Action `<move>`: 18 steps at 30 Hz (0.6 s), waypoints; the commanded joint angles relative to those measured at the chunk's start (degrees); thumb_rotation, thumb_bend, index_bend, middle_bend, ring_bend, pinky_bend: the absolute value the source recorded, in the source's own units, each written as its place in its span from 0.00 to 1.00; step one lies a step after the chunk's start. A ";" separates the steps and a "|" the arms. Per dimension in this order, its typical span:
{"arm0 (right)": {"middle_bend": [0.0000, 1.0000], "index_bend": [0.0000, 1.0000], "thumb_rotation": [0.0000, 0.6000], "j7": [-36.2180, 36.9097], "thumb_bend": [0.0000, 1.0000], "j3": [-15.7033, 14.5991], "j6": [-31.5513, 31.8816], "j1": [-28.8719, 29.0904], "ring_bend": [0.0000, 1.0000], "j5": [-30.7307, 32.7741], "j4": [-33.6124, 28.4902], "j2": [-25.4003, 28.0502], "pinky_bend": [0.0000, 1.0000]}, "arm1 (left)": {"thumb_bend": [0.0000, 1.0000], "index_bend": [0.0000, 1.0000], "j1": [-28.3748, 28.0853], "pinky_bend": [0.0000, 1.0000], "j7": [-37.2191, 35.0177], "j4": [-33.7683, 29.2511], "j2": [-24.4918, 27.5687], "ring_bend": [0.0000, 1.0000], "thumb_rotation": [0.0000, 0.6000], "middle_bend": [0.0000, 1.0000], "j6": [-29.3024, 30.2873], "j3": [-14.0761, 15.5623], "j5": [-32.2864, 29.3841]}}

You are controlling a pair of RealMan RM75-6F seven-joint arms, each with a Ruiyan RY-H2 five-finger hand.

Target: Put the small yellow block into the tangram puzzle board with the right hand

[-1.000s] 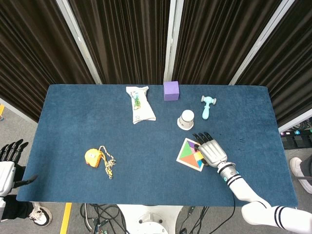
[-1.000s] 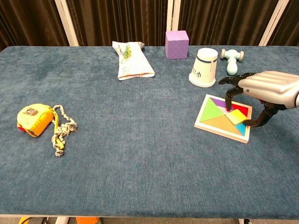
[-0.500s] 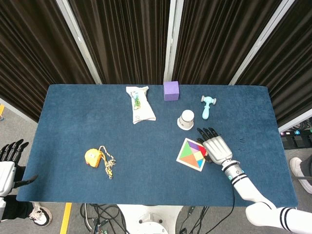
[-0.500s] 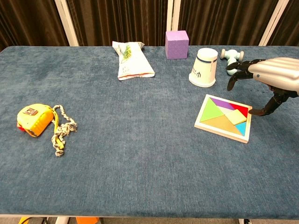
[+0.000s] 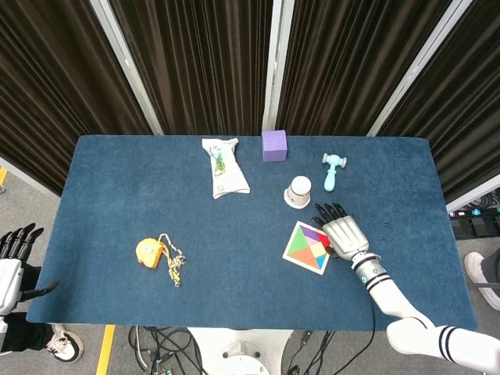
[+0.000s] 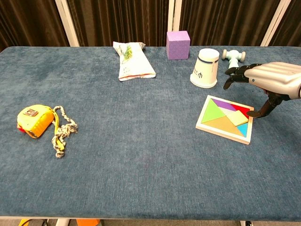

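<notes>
Blue cloth covers your table point(image 5: 141, 195), with dark curtains hanging behind it. Your right hand's fingers point(image 6: 235, 73) are spread and bent downward with nothing in them, hovering over the far right corner of the board point(image 6: 207, 123); in the chest view the thumb tip sits just beside the board's right edge, and you cannot tell whether it touches. That right hand point(image 6: 268, 77) is palm down, its wrist running off toward 4 o'clock. The yellow block point(image 6: 239, 117) lies in the board, not fully seated among the other coloured pieces, at the right side between the red and the light blue ones. The board itself rests on the cloth at about 4 o'clock from the table's middle.

Just beyond the board, at 12 o'clock from it, a white cup point(image 6: 205, 68) stands upside down, and a pale blue toy hammer point(image 6: 233, 57) lies near it to the right. A purple cube point(image 6: 178, 44) sits at the far edge, a white bag point(image 6: 131, 63) to its left. A yellow tape measure point(image 6: 32, 120) with a cord lies at 9 o'clock.

Your left hand point(image 5: 12, 262) hangs off the table's left edge, fingers straight and apart, holding nothing.
</notes>
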 commanded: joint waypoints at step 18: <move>0.00 0.18 1.00 -0.19 0.20 -0.61 0.04 0.24 0.00 -0.74 0.13 -1.03 0.00 | 0.00 0.09 0.18 0.04 -0.35 0.47 -0.15 0.00 1.00 0.02 0.01 0.01 -0.16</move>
